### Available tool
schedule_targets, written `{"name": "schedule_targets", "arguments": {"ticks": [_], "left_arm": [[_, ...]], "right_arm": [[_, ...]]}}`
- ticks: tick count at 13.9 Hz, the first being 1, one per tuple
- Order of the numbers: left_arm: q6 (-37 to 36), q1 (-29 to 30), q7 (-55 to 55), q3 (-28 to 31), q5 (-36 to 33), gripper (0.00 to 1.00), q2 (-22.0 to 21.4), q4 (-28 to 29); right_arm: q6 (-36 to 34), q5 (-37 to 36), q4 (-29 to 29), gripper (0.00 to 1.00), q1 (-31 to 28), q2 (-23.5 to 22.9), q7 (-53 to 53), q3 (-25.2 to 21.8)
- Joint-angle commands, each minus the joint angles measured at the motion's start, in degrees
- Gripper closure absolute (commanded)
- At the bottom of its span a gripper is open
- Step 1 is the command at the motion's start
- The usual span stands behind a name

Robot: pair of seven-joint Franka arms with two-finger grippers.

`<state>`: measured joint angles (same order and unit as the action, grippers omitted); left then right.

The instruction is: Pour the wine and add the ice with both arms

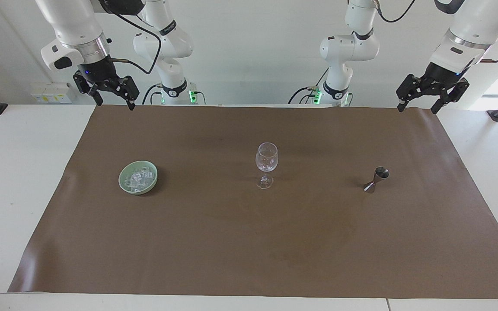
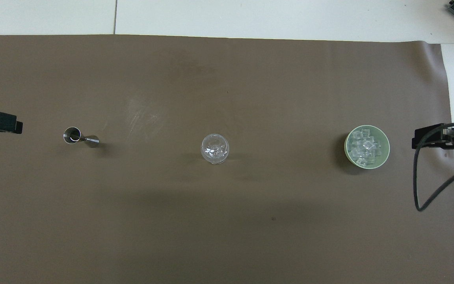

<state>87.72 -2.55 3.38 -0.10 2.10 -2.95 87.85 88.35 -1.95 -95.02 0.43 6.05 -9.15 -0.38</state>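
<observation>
Facing view | left gripper (image 1: 417, 108) spread, raised | right gripper (image 1: 114, 103) spread, raised | ice (image 1: 138, 179) in bowl (image 1: 124, 184)

Two white jointed arms (image 1: 76, 30), silver wrist rings, black cables, black grippers (image 1: 111, 97)

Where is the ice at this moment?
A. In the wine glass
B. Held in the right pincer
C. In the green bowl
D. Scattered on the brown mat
C: the ice lies heaped in the green bowl toward the right arm's end of the table, while the wine glass at mid-table stands apart from it and both pincers hang open and hold nothing.
</observation>
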Motion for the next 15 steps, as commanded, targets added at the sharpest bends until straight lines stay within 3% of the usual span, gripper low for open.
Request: {"name": "schedule_targets", "arguments": {"ticks": [1,9,15], "left_arm": [[-1.67,-0.44,-0.22,0.19,1.67,0.0,0.31,-0.67],[-1.76,-0.52,-0.22,-0.61,2.3,0.0,1.28,-0.58],[-4.47,-0.44,-0.66,-4.29,2.21,0.0,1.37,-1.19]], "right_arm": [[-0.11,0.99,-1.39,0.0,-0.08,1.34,1.77,-0.15],[-0.11,0.99,-1.39,0.0,-0.08,1.34,1.77,-0.15],[-0.11,0.99,-1.39,0.0,-0.08,1.34,1.77,-0.15]]}}
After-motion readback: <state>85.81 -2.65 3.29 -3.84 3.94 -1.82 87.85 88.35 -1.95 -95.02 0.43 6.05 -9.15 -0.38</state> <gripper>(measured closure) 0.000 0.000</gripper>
